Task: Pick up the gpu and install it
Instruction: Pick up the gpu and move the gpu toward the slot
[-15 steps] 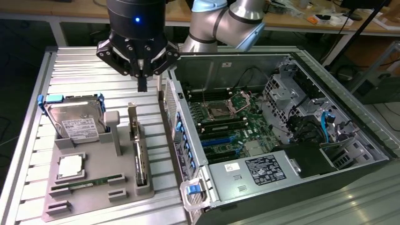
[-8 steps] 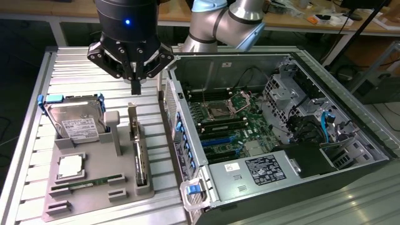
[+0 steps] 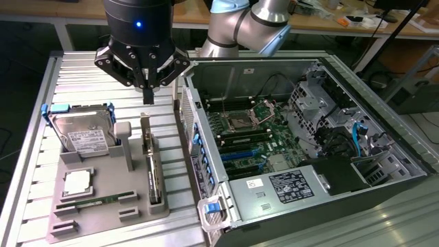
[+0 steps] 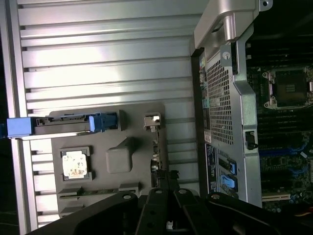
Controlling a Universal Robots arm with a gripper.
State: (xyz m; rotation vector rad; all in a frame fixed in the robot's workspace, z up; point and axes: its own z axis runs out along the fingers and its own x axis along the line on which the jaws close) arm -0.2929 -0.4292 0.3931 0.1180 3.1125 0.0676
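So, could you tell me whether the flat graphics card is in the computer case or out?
Out: the flat, silver-bracketed gpu stands on edge in the grey plastic holder beside the open black computer case.

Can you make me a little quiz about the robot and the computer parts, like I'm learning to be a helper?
1. True or false: the gpu is already plugged in inside the computer case.
2. Pick one. The gripper is: A) clamped on the gpu, B) shut and holding nothing, C) down inside the computer case.
3. Where is the gpu standing right now?

Key
1. False. It is outside the computer case.
2. B.
3. On its edge in the gray tray, beside the computer case.
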